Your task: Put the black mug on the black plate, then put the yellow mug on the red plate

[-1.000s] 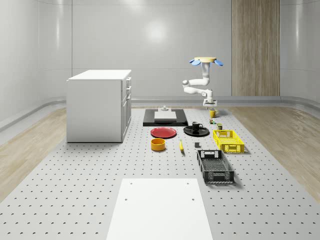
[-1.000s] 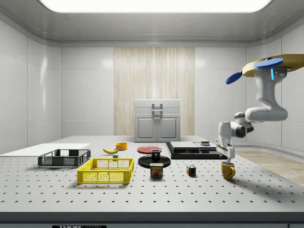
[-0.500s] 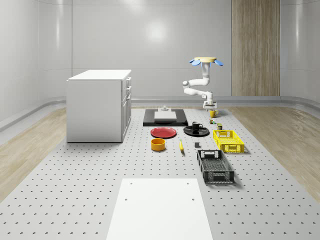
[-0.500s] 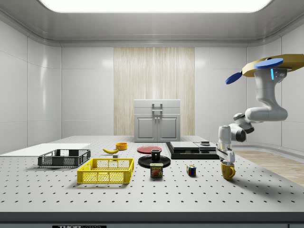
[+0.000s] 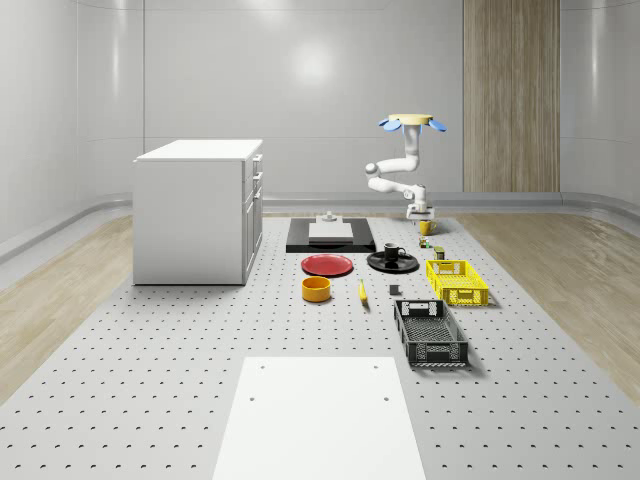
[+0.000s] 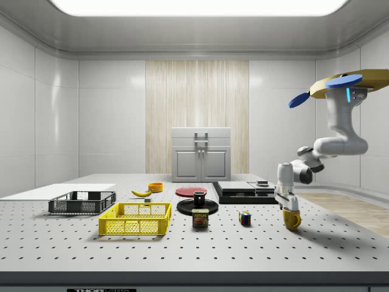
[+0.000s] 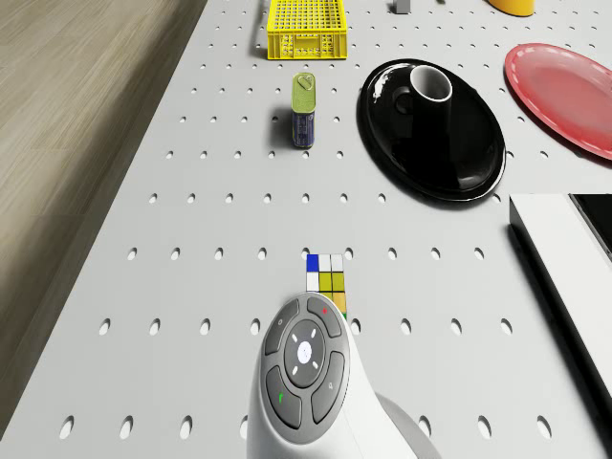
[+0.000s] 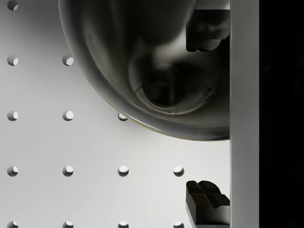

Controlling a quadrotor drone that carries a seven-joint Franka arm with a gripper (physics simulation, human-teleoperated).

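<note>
Because the gripper hangs with jaws apart over the yellow mug, one finger inside its rim, an off-centre closing could tip it at the table's far right.

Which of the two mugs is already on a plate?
The black mug: it stands on the black plate. The yellow mug sits on the bare table by the gripper.

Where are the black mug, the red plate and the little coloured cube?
black mug (image 7: 429, 88): drone view, on its white inner rim.
red plate (image 5: 327, 265): whole-scene view, on the plate's middle.
colour cube (image 6: 244, 218): side view, on its front face.
</note>
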